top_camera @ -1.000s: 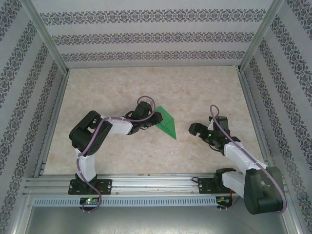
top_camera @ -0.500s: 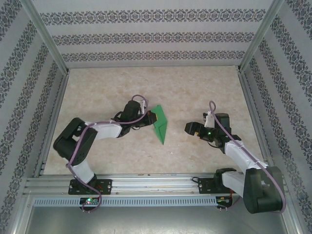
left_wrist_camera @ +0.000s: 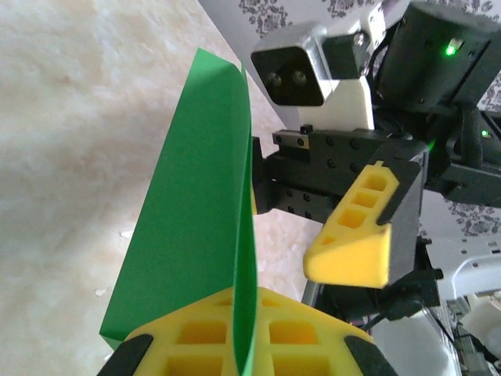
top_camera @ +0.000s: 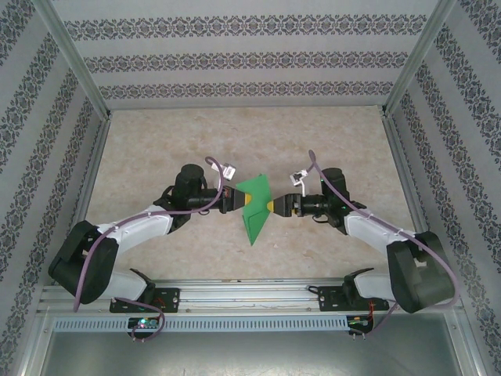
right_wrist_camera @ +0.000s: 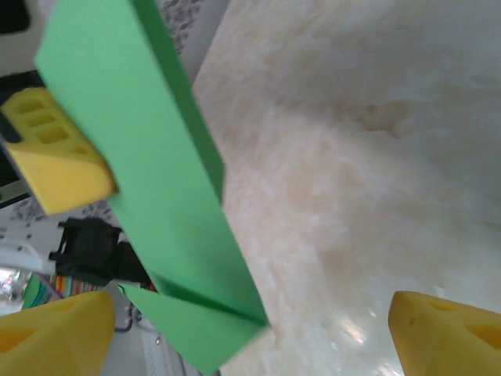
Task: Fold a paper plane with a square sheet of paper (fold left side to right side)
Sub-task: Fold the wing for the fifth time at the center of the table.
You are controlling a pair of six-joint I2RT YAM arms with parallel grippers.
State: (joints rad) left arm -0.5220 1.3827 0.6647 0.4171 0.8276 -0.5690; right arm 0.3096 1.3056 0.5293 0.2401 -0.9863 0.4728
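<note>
Over table (top_camera: 329, 133), left end effector (top_camera: 242, 201) clamps paper plane (top_camera: 252, 221); right end effector (top_camera: 272, 207) spread.

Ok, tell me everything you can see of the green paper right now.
The green paper is plain, bright, thin and unmarked. It is folded into a narrow layered wedge with sharp creases, its point aimed toward the arm bases. It stands on edge over the middle of the table, seemingly raised off the surface. The left gripper has its yellow jaws shut on one side. The right gripper meets it from the opposite side, jaws open, with the paper's edge between them, unclamped.
</note>
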